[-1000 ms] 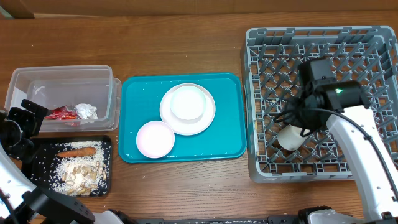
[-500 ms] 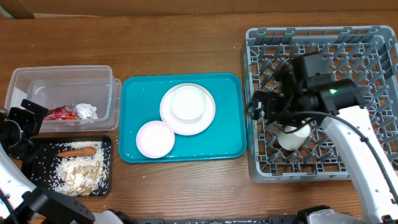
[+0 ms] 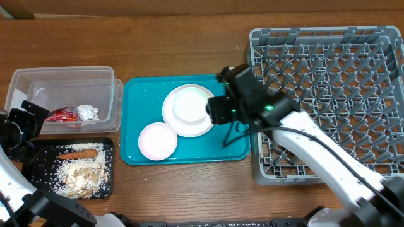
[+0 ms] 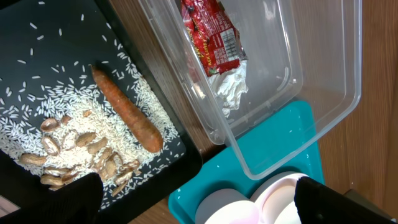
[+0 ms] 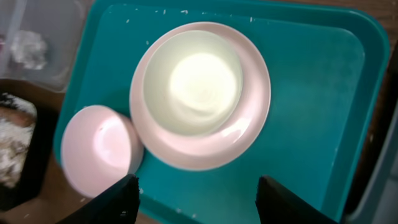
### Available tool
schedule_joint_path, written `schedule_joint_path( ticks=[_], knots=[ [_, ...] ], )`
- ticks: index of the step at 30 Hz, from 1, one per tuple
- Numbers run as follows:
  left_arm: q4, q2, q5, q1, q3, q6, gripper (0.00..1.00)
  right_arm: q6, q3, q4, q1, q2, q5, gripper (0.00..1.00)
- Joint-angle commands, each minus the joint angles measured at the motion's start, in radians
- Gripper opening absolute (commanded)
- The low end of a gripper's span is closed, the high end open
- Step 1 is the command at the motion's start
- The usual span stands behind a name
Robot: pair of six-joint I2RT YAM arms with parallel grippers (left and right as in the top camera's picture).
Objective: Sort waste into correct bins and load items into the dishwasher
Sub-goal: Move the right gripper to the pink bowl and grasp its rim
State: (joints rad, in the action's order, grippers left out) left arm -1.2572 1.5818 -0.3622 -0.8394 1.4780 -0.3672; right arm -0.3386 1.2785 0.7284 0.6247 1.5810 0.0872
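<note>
A white plate (image 3: 189,112) with a bowl (image 3: 189,104) in it sits on the teal tray, beside an upturned cup (image 3: 158,140). My right gripper (image 3: 213,111) hovers over the plate's right edge. In the right wrist view its gripper (image 5: 199,200) is open and empty, just short of the plate (image 5: 249,134), bowl (image 5: 193,81) and cup (image 5: 99,149). The clear tub (image 3: 38,79) holds the red wrapper (image 3: 61,115) and foil ball (image 3: 87,113). On the black tray (image 3: 107,183) lie the carrot (image 3: 79,153) and scraps (image 3: 79,176). My left gripper (image 3: 25,120) stands open at the far left.
The grey dish rack (image 3: 328,69) fills the right side, and my right arm crosses its front left part. The teal tray (image 3: 233,142) lies between the bins and the rack. In the left wrist view the carrot (image 4: 127,112) and wrapper (image 4: 211,31) lie beyond the open left gripper (image 4: 199,202).
My right arm has swung left, from over the dish rack to over the teal tray by the plate. A white cup it hovered by stayed in the rack. The left arm has not moved.
</note>
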Motion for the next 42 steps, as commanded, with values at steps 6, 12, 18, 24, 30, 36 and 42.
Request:
schedule_joint_path(
  ticks=[6,12,18,24,30,36,42],
  knots=[
    [0.001,-0.016,0.007,0.002,0.017,-0.007,1.0,-0.018,-0.009,-0.219,0.017,0.222,-0.161,0.61],
    [0.001,-0.016,0.007,0.002,0.017,-0.007,1.0,-0.019,-0.009,-0.332,0.018,0.285,-0.153,0.51],
    [0.001,-0.016,0.007,0.002,0.017,-0.007,1.0,-0.022,-0.009,-0.381,0.018,0.334,-0.153,0.44],
    [0.001,-0.016,0.007,0.002,0.017,-0.007,1.0,-0.022,-0.009,-0.39,0.018,0.374,-0.153,0.4],
    [0.001,-0.016,0.007,0.002,0.017,-0.007,1.0,-0.022,-0.009,-0.395,0.018,0.373,-0.153,0.37],
    [0.001,-0.016,0.006,0.002,0.017,-0.007,1.0,0.008,-0.003,-0.424,0.014,0.372,-0.157,0.39],
    [0.001,-0.016,0.007,0.002,0.017,-0.007,1.0,0.032,0.127,-0.3,0.009,0.342,-0.157,0.42]
  ],
)
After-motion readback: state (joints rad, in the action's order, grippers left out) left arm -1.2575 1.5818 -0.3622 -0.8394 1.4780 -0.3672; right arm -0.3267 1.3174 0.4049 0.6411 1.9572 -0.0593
